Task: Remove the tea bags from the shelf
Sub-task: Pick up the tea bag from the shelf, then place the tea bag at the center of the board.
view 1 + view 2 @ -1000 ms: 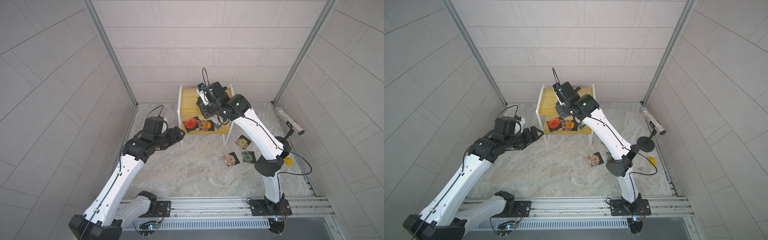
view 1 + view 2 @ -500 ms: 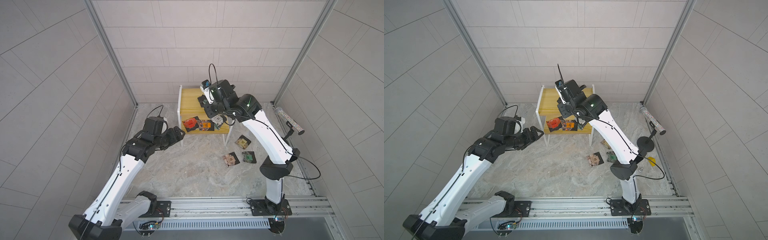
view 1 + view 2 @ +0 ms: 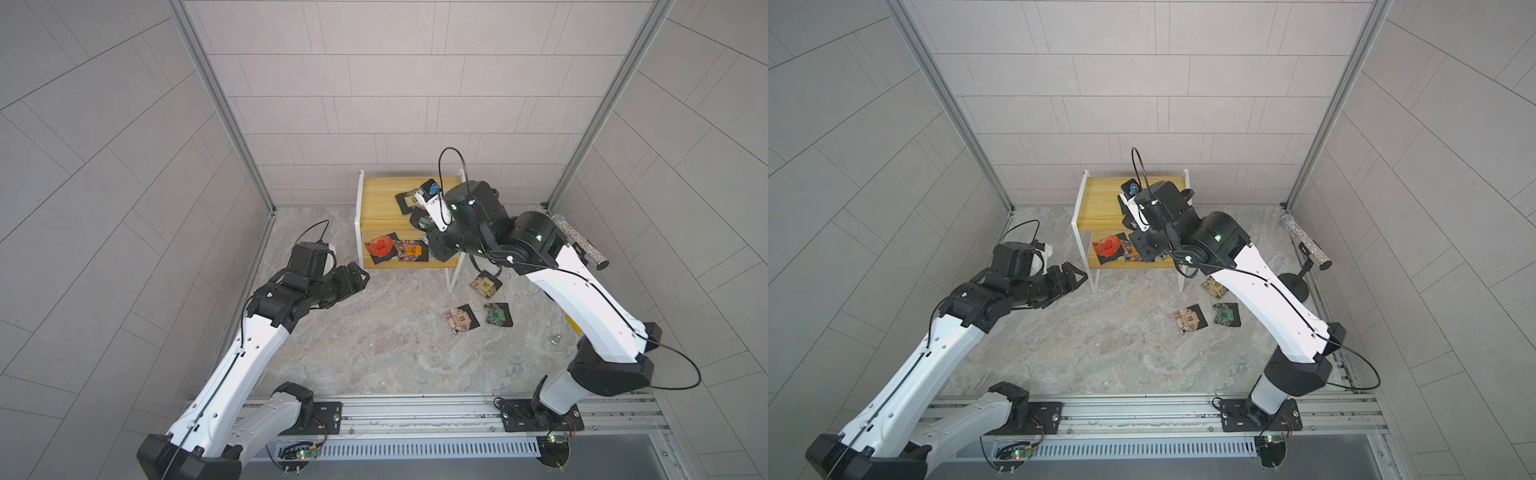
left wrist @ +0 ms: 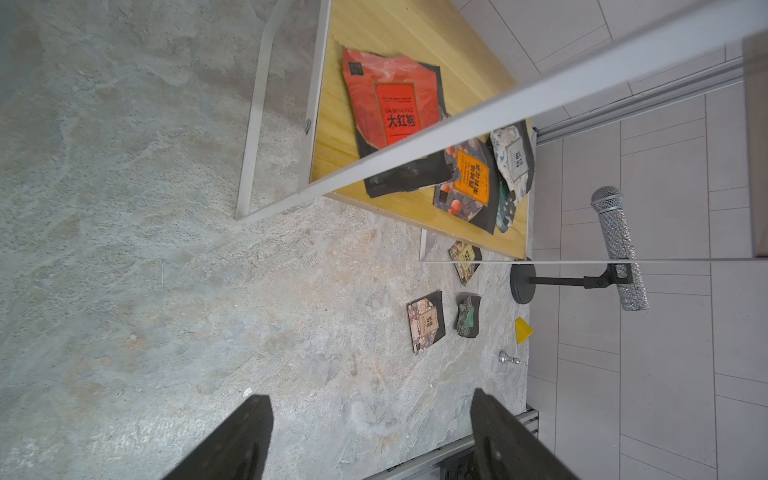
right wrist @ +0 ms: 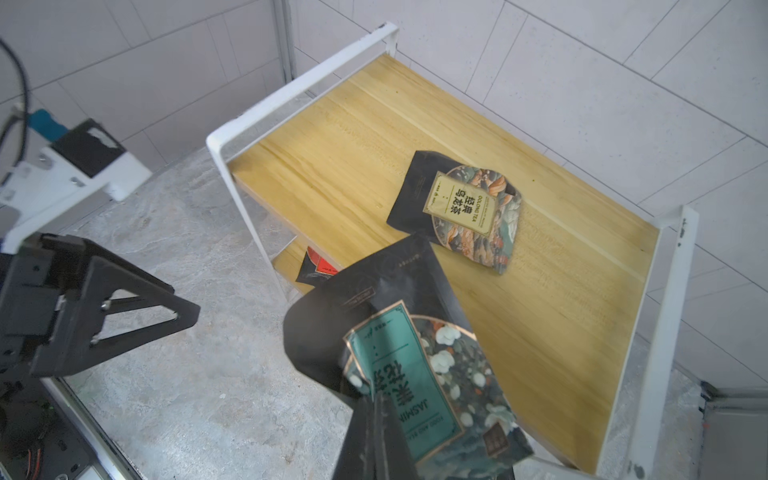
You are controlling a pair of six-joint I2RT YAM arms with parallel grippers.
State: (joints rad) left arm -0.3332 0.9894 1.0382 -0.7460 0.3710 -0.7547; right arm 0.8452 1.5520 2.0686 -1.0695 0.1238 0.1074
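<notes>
The shelf (image 3: 380,195) stands against the back wall. My right gripper (image 5: 376,399) is shut on a teal-labelled tea bag (image 5: 407,365), held above the top board's front edge (image 3: 422,222). A tan-labelled tea bag (image 5: 461,208) lies on the top board. On the lower board lie a red tea bag (image 4: 390,108), an orange one (image 4: 469,178) and a white-labelled one (image 4: 513,160). Three tea bags lie on the floor to the shelf's right (image 3: 485,284) (image 3: 460,319) (image 3: 498,314). My left gripper (image 4: 369,397) hangs open and empty over the floor, left of the shelf (image 3: 357,276).
A glittery microphone on a black stand (image 4: 619,249) is by the right wall. A small yellow block (image 4: 523,329) and a small metal piece (image 4: 508,358) lie near it. Tiled walls close in behind and beside the shelf.
The right arm has swung its elbow to the right and turned its wrist over the shelf, still holding the teal-labelled bag. The left arm has moved slightly toward the front.
</notes>
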